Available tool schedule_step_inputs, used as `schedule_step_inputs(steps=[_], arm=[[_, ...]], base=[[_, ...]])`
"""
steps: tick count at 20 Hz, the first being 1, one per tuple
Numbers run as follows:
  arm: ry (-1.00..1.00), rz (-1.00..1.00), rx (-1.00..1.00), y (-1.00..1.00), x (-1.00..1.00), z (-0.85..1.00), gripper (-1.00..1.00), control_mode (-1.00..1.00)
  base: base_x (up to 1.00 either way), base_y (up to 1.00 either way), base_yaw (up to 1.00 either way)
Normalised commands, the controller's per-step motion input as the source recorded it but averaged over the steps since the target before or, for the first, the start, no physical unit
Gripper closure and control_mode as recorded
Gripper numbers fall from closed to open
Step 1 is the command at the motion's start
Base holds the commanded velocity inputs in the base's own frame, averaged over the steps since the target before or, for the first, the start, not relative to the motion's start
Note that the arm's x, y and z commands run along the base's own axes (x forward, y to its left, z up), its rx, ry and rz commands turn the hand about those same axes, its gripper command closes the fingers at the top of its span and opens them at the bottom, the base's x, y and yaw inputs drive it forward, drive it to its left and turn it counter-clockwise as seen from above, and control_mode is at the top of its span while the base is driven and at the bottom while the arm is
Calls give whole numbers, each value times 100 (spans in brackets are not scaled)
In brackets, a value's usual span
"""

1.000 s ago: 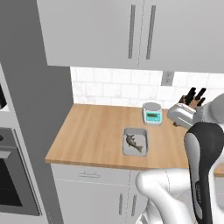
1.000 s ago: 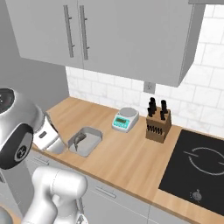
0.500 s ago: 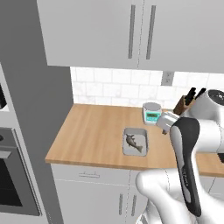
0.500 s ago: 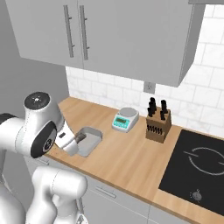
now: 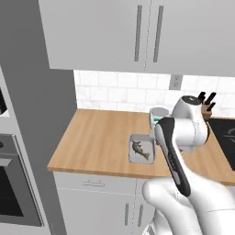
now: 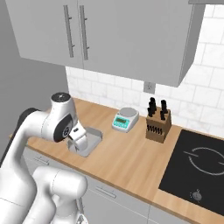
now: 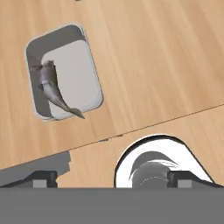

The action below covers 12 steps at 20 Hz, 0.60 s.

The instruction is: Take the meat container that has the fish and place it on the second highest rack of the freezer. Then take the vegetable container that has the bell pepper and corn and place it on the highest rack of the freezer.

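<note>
Both base views look forward and down from behind the arm, left and right, sharing the counter (image 5: 96, 142); the hand view looks closely down onto it.

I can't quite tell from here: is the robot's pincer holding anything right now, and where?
Nothing is held. The pincer is open above the counter, apart from the fish in its tray.
</note>
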Motion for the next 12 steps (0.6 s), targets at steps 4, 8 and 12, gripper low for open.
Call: schedule_step_inputs(steps=[4,8,12], arm=[[25,0,-1,0,47,-36,-100,-100],[12,2,-1,0,37,-48,-100,-100],[0,2,0,-3,27,-56,-100,-100]], base=[[0,0,0],[0,0,0],[0,0,0]])
